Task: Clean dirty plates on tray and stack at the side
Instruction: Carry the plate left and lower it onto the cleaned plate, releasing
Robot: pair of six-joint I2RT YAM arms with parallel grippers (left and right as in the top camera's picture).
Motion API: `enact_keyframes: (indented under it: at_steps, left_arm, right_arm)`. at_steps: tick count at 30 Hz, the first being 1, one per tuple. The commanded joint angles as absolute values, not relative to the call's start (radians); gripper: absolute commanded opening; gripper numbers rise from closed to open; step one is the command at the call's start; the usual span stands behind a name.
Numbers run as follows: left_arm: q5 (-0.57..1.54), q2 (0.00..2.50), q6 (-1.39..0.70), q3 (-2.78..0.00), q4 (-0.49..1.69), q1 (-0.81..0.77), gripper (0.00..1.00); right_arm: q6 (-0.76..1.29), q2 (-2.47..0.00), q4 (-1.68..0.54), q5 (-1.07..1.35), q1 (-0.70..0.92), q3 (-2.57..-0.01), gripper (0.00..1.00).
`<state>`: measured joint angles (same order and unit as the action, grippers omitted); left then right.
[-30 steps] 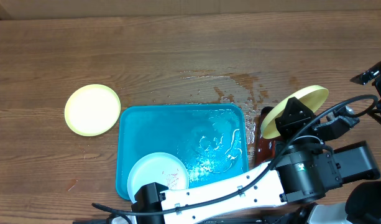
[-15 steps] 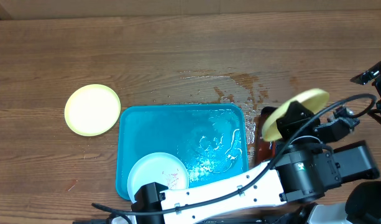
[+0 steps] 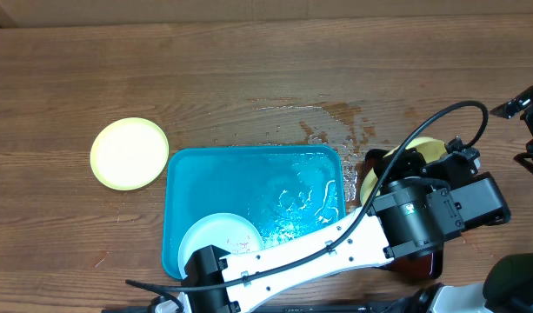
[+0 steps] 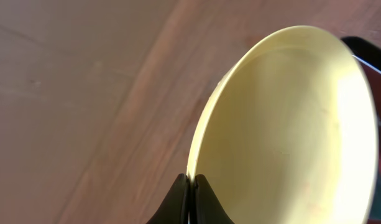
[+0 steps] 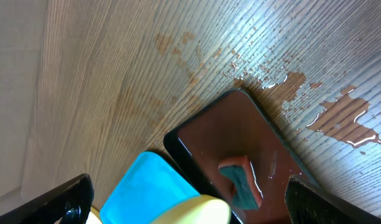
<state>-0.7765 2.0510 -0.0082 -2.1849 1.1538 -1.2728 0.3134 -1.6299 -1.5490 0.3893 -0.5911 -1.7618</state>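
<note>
My left gripper (image 4: 191, 182) is shut on the rim of a pale yellow-green plate (image 4: 289, 124), which it holds steeply tilted over the dark red-brown tray (image 3: 369, 165) at the right; in the overhead view the arm hides most of this plate (image 3: 423, 148). A second yellow-green plate (image 3: 129, 154) lies flat on the table at the left. A pale blue-white plate (image 3: 216, 236) with reddish specks sits in the near left corner of the turquoise tray (image 3: 249, 178). My right gripper (image 5: 190, 186) hangs open over bare wood to the right of the dark tray, holding nothing.
A green sponge (image 5: 240, 183) lies in liquid in the dark red-brown tray (image 5: 234, 134). Spilled water (image 3: 336, 122) spreads on the wood behind both trays. The turquoise tray's floor is wet. My left arm (image 3: 318, 256) stretches across the table's near edge.
The left gripper has swung the yellow-green plate down and nearer, over the dark tray, so the arm now covers most of it. The other plates and the right gripper have not moved.
</note>
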Motion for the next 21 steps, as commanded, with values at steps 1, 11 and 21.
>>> enact_keyframes:
  at_steps: [1,11,21]
  left_arm:
    - [-0.661,2.055,-0.036,-2.194,1.156,-1.243,0.04]
    - [-0.247,2.053,-0.194,-2.194,1.200,-0.970,0.04]
    - [0.293,2.044,-0.244,-2.200,1.168,-0.533,0.04]
  right_arm:
    - [0.305,-1.608,-1.547,0.399,-0.596,-1.789,1.00]
    - [0.298,-1.608,-1.558,0.414,-0.594,-1.788,1.00]
    - [0.261,-1.613,-1.551,0.355,-0.494,-1.788,1.00]
